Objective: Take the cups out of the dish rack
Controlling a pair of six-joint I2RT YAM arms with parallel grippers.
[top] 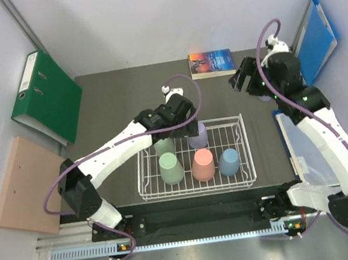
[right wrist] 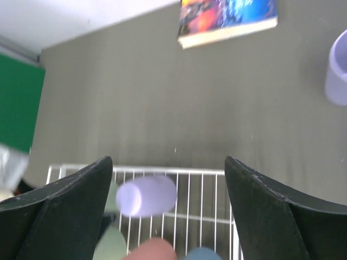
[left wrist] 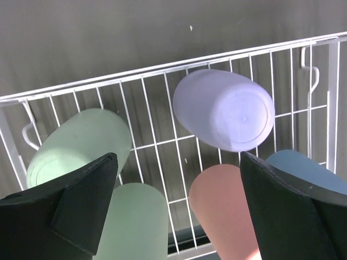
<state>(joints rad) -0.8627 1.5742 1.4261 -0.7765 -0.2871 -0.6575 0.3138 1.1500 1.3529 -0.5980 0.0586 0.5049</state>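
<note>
The white wire dish rack holds five upside-down cups: a light green and a lavender at the back, then light green, salmon pink and light blue in front. My left gripper hovers open and empty above the rack's back row; its view shows the lavender cup and the pink cup below. My right gripper is open and empty, up behind the rack's right corner. A second lavender cup stands on the table in the right wrist view.
A green binder lies at the back left and a tan board off the left edge. A book lies behind the rack, a blue folder leans at the back right, and a clear plastic sheet lies right of the rack.
</note>
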